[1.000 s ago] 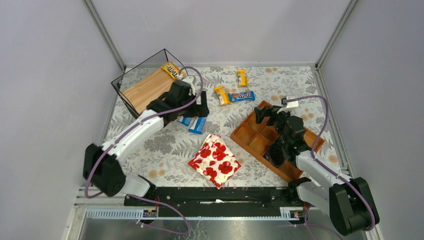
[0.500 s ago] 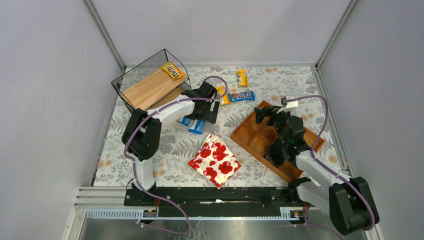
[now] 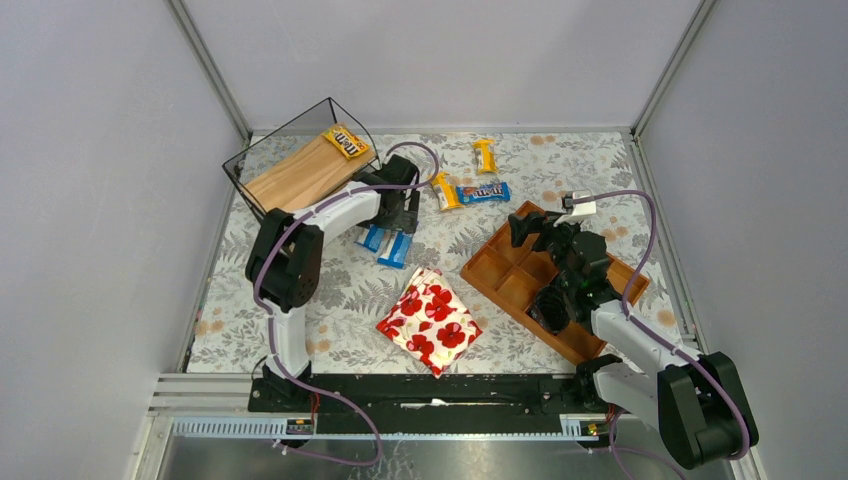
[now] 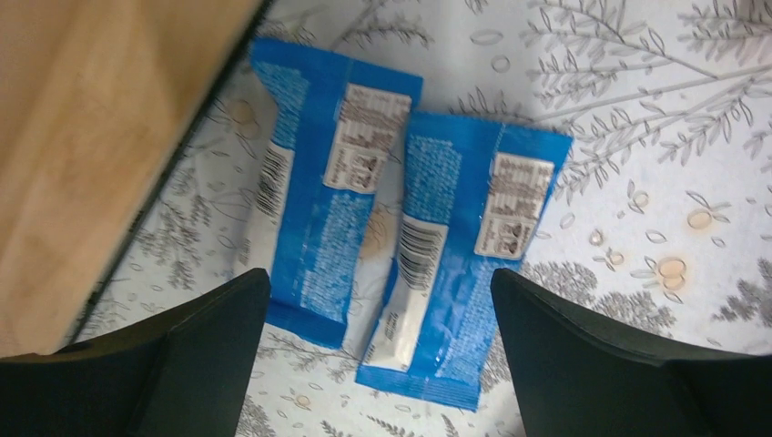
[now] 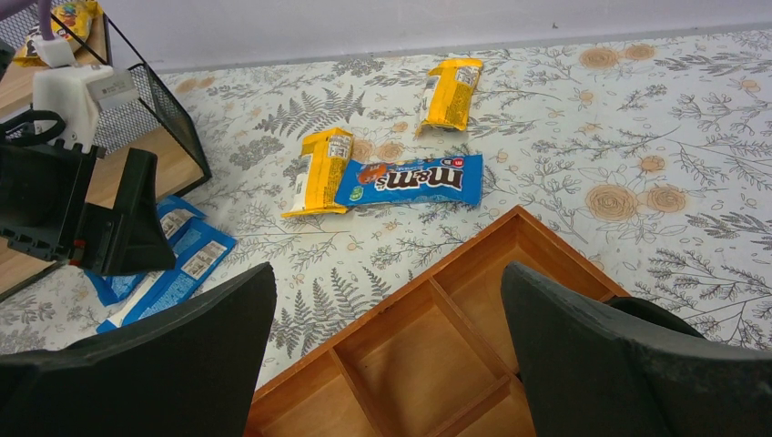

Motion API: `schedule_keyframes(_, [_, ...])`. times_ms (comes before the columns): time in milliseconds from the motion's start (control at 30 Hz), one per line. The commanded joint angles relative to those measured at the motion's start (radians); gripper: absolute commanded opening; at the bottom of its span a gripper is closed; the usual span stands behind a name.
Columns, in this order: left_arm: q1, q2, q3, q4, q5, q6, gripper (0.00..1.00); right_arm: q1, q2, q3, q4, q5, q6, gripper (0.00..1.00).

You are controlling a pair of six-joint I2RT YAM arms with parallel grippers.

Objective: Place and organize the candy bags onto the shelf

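Two blue candy bags lie back side up (barcodes and label panels showing) on the patterned table, side by side with their long edges a narrow gap apart, nearly touching at one end: the left packet (image 4: 314,214) and the right packet (image 4: 464,264). They sit just off the 4 o'clock corner of the shelf (image 3: 290,178). One yellow packet (image 3: 346,141) is already on the shelf's plank at its 1 o'clock end. Loose at 12 to 1 o'clock of the table are a yellow bag (image 3: 443,190) touching a blue bag (image 3: 483,192), and another yellow bag (image 3: 484,155) apart from them. Judgement: the packets are light, flat, glossy film, so slippery and floppy, with loose contents that shift. Best taken by a crimped end seam or pinched across the narrow width, one at a time, since the neighbour may drag along. The left gripper (image 4: 378,278) points steeply down above the pair with jaws spread wide, one finger at either side and nothing held. Its arm reaches forward alongside the shelf's near edge. The right gripper (image 5: 387,273) is parted and empty, low over the wooden tray (image 5: 437,319), aimed toward 11 o'clock.
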Motion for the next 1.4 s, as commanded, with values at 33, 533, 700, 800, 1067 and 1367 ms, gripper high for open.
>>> schedule_keyframes(33, [0.007,-0.025,0.025,0.075,-0.185,0.042,0.92,-0.004,0.005,0.024,0.061,-0.005,-0.001,1.00])
schedule_keyframes(533, [0.063,0.035,-0.027,0.082,-0.138,0.040,0.94,-0.004,-0.017,0.015,0.055,0.006,-0.004,1.00])
schedule_keyframes(700, [0.059,0.043,-0.039,0.076,-0.109,0.026,0.93,-0.004,-0.029,0.009,0.055,0.008,-0.006,1.00])
schedule_keyframes(800, [0.043,0.039,-0.056,0.071,-0.103,0.017,0.89,-0.005,-0.031,0.009,0.055,0.009,-0.006,1.00])
schedule_keyframes(1067, [-0.001,0.028,-0.064,0.011,0.041,-0.091,0.86,-0.004,-0.037,0.005,0.056,0.010,-0.006,1.00])
schedule_keyframes(1367, [-0.063,-0.081,-0.084,-0.015,-0.041,-0.156,0.99,-0.004,-0.028,0.009,0.060,0.001,-0.001,1.00])
